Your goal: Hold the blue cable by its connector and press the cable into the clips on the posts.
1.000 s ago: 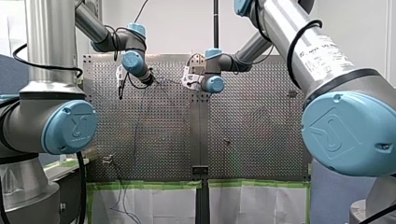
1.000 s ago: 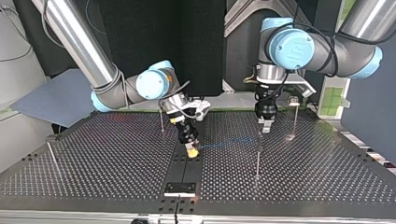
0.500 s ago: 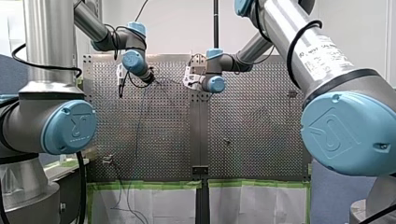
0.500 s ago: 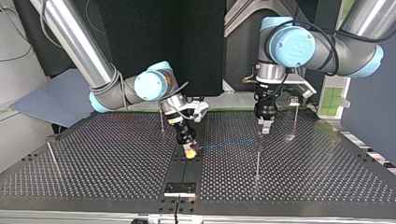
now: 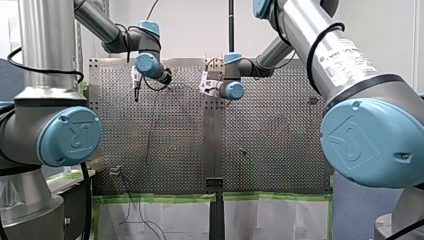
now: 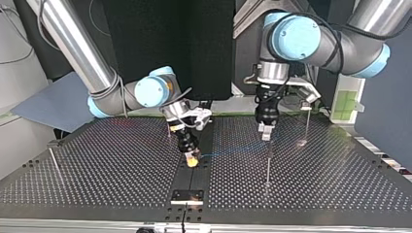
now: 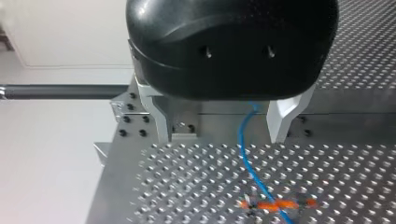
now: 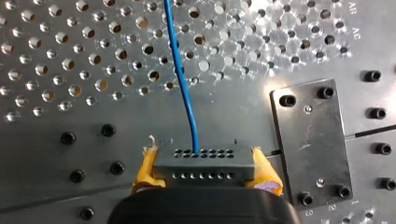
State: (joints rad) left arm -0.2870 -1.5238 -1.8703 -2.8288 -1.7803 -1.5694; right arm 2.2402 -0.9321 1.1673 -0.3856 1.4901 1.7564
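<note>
In the right wrist view my right gripper is shut on a dark grey connector, its yellow pads on both ends. The blue cable leaves the connector and runs ahead over the perforated table. In the top view my right gripper sits low at the table's middle seam, and the blue cable stretches toward my left gripper. My left gripper is open, and the cable passes loosely between its metal fingers. A thin post stands just below it.
More thin posts stand at the top view's right, behind my right gripper and at the far left. A dark bolted plate lies beside the connector. A small black bracket sits on the seam near the front edge.
Both grippers have shifted toward the top view's left, the left arm more so. The right gripper keeps its hold on the connector, and the cable has moved with it.
</note>
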